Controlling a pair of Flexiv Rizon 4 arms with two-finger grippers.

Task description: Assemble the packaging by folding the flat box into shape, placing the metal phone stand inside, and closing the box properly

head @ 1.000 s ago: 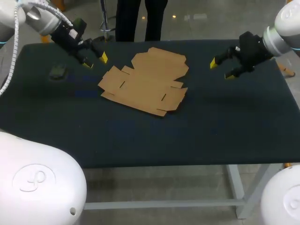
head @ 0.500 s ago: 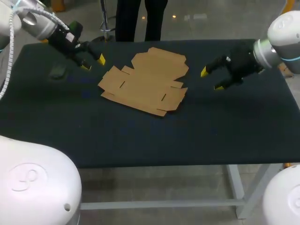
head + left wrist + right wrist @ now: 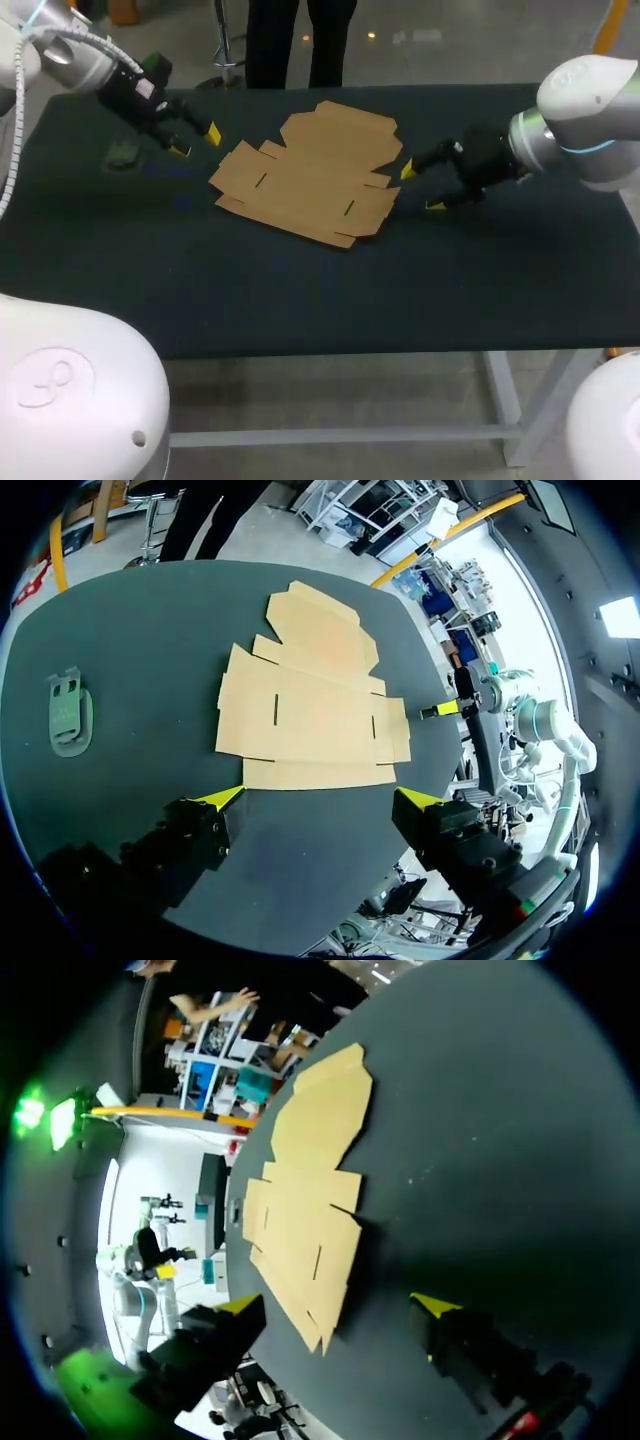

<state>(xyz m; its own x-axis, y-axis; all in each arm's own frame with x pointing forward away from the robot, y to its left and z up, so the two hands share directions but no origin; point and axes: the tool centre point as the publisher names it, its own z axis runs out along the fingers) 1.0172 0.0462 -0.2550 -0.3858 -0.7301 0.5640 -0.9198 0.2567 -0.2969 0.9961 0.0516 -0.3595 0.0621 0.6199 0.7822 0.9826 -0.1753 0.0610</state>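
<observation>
Head view: the flat box (image 3: 310, 175) is laid unfolded at upper centre of the table (image 3: 300, 290). The metal phone stand (image 3: 122, 155) is set apart at upper left, near the left gripper (image 3: 197, 142), which is spread and empty. The right gripper (image 3: 422, 188), also spread, is positioned just beside the box's right edge.

Left wrist view: the flat box (image 3: 305, 705) is seen ahead of the spread fingers.

Right wrist view: the flat box (image 3: 310, 1190) is ahead of the spread fingers, not gripped.

No step is judged complete; folding, loading and closing remain.

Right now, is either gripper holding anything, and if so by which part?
Nothing is held. The left gripper and the right gripper are both open and empty; the flat box lies unfolded, gripped by neither.
</observation>
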